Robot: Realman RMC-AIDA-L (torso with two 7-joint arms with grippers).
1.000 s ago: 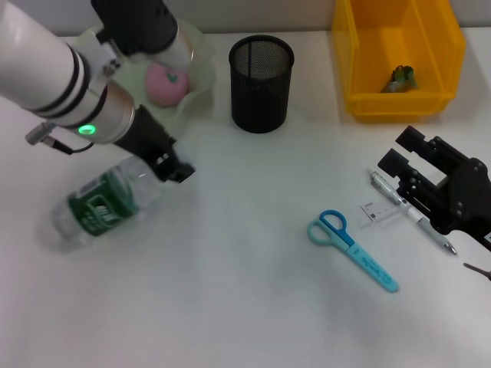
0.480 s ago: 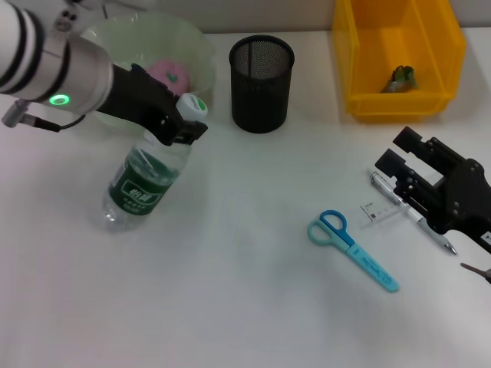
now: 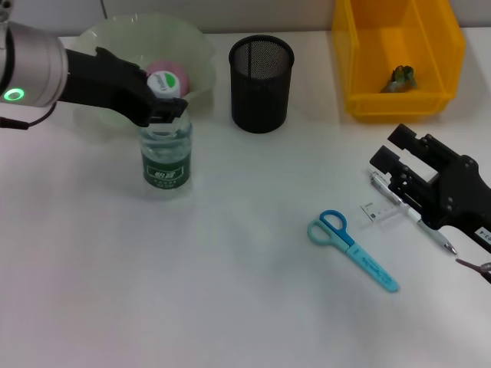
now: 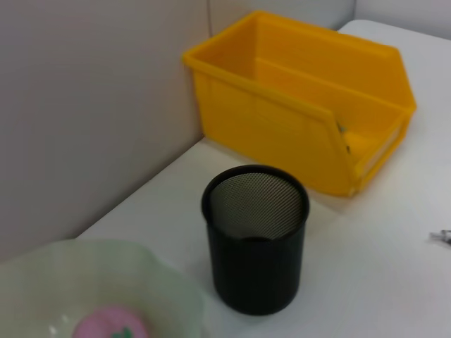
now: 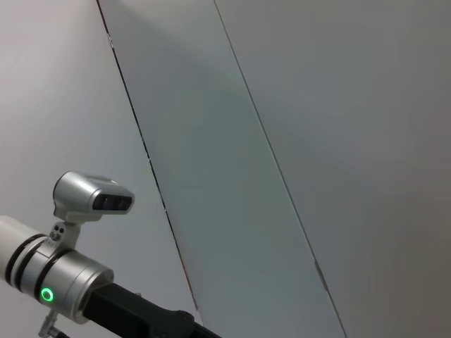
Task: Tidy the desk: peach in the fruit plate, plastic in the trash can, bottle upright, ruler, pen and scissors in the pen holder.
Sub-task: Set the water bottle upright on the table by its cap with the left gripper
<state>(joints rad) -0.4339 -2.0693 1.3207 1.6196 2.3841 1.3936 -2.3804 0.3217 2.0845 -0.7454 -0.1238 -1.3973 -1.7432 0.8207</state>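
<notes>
my left gripper (image 3: 165,103) sits at the upper left of the head frame, closed on the neck of the bottle (image 3: 166,149), just under its white cap. the bottle stands upright on the table (image 3: 230,291), long axis vertical, base down, directly below my fingers and just in front of the fruit plate (image 3: 107,38). so what the coming move turns on, as i judge it, is that the bottle is already plumb under the grip: i need only let go and lift clear without tipping it.

the peach (image 3: 180,77) lies in the plate, right behind the cap. the pen holder (image 3: 261,73) stands to the right of the plate, top centre, open mouth up.

my right gripper (image 3: 399,165) is at the right edge of the frame, fingers spread apart and empty, high over the pen (image 3: 433,231), whose long axis runs from upper left to lower right. the clear ruler (image 3: 378,212) lies just left of the pen, and the scissors (image 3: 353,249) lie further left, on the same diagonal. the right arm is much the nearer to all three. the yellow bin (image 3: 399,103), top right, has something small in it.
</notes>
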